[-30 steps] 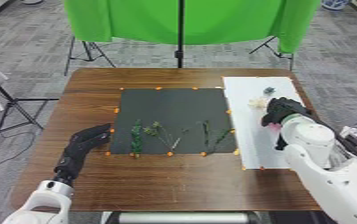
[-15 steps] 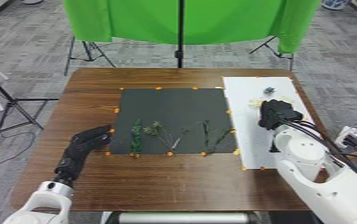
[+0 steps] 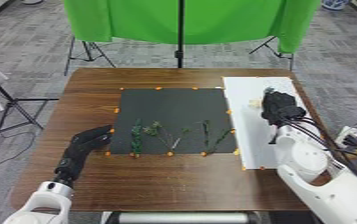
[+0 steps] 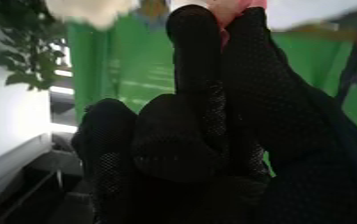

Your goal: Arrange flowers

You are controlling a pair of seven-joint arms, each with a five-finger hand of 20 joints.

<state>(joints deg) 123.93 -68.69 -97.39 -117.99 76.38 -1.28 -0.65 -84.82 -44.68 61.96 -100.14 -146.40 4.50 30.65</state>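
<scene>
Where the fingers of my right hand (image 3: pixel 283 106) meet the thumb, they grasp a pink flower (image 4: pixel 229 6). It pokes out past the tips, over the white sheet (image 3: pixel 256 140) on the robot's right. I can't make out its long axis, because the glove covers whatever lies lower. Just to the left of that hand I have a cream flower (image 3: pixel 254 103) on the sheet, and a blue flower (image 3: pixel 269 90) sits a little farther out.

Over on the dark mat (image 3: pixel 170 105), beside the sheet, green sprigs lie along the nearer part. The leftmost sprig (image 3: pixel 136 137) runs nearly straight away from me; some of the others slant, with a few stems drawing together towards the near edge. Orange tabs mark the mat's border.

My left hand (image 3: pixel 89 137) is at the mat's left edge, fingers relaxed and pointing in towards it. Under all this is the brown wooden tabletop (image 3: pixel 157 185). Beyond its far edge hangs a green cloth (image 3: pixel 130 20), with a black pole (image 3: pixel 180 45) in front and tripod legs on the grey carpet (image 3: pixel 32 65). From the wrist I also get leafy foliage (image 4: pixel 23 45), blurred.
</scene>
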